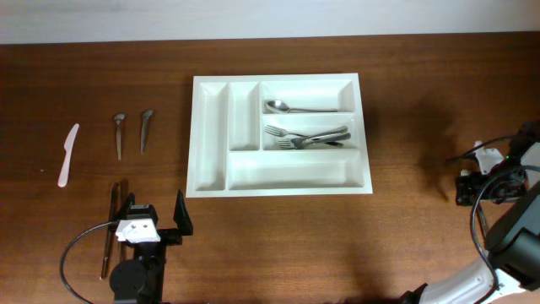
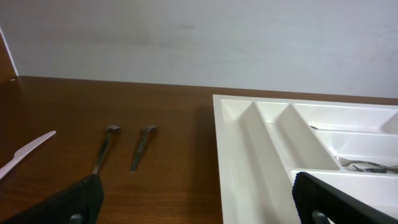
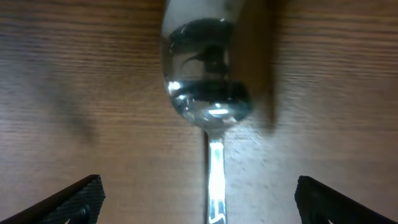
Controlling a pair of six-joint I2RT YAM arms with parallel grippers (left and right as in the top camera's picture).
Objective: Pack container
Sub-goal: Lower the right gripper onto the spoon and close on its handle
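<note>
The container [image 1: 287, 173], a white cutlery tray, lies in the middle of the table and also fills the right of the left wrist view, where its rim [image 2: 231, 168] shows. It holds a spoon [image 1: 291, 107] in the top long compartment and forks [image 1: 308, 137] in the middle one. My left gripper [image 1: 153, 213] stands open near the front left, its fingers apart [image 2: 199, 208] over the table beside the tray's left edge. My right gripper [image 3: 205, 202] hangs open close over a metal spoon [image 3: 208, 93] lying on the wood. The spoon's handle runs between the fingers, touching neither.
Two metal utensils [image 1: 119, 135] [image 1: 145, 129] lie left of the tray, seen also in the left wrist view [image 2: 104, 149] [image 2: 143, 146]. A white plastic knife [image 1: 67, 154] lies farther left. Dark-handled knives [image 1: 108, 241] lie beside my left arm. The right arm [image 1: 506, 181] sits at the table's right edge.
</note>
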